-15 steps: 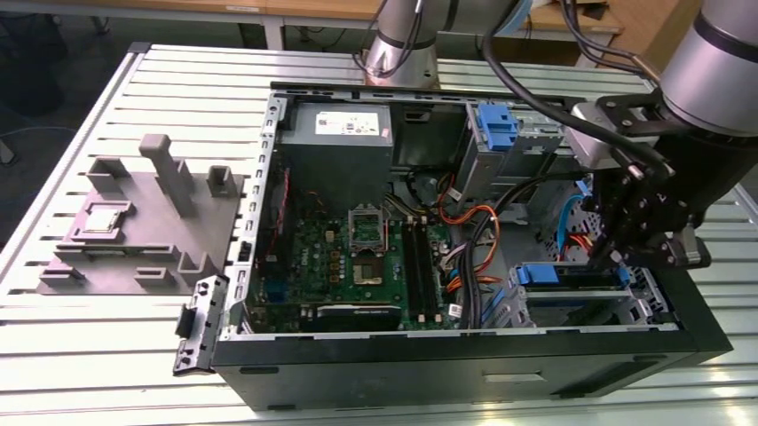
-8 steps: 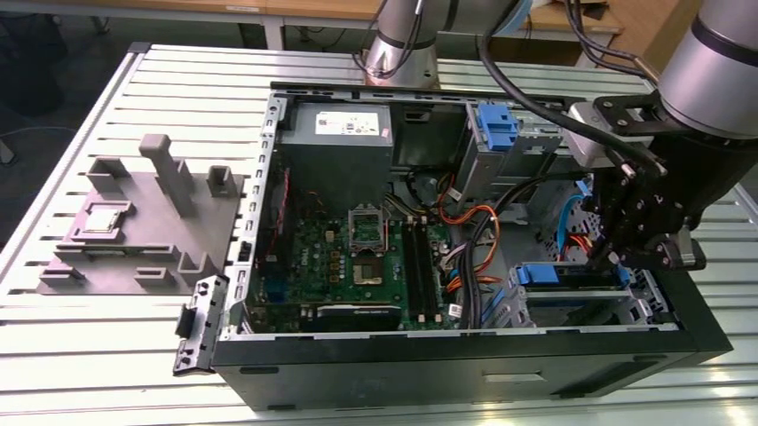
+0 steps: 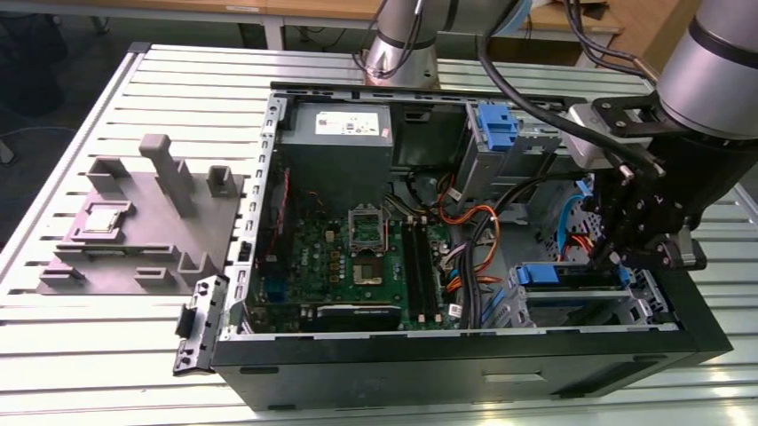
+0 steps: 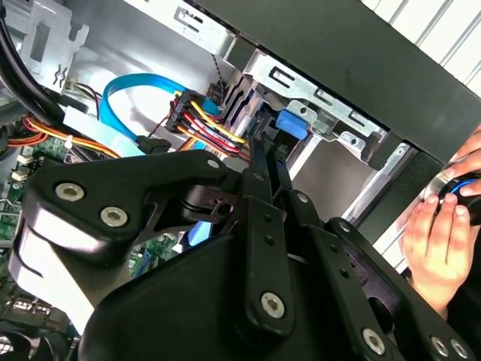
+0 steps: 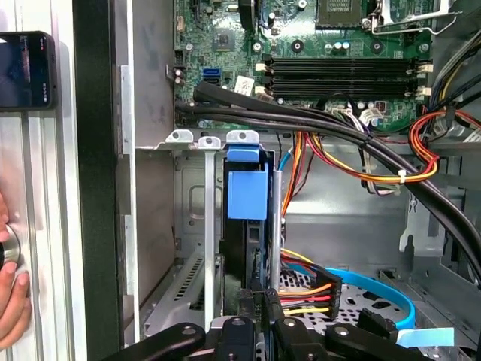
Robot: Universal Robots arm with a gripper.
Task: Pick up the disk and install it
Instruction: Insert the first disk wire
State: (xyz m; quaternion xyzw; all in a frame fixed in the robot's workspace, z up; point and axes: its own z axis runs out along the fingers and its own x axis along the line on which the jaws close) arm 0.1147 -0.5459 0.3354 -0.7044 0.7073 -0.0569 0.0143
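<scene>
We see a slatted metal bench (image 3: 498, 62) carrying an open PC case (image 3: 474, 355), with a grey fixture (image 3: 142, 222) beside it on the exterior view's left. The disk (image 5: 246, 218) stands on edge in the drive bay (image 5: 188, 226), blue frame uppermost. The gripper (image 5: 255, 297) reaches down onto its edge; its fingers (image 4: 263, 177) look drawn close together on the disk. We judge the disk stiff, fairly heavy and shock-sensitive, best held by its frame edges. Room is tight: bay rails flank it closely, cables (image 5: 316, 289) lie just beside. A hand (image 4: 440, 241) rests outside the case.
</scene>
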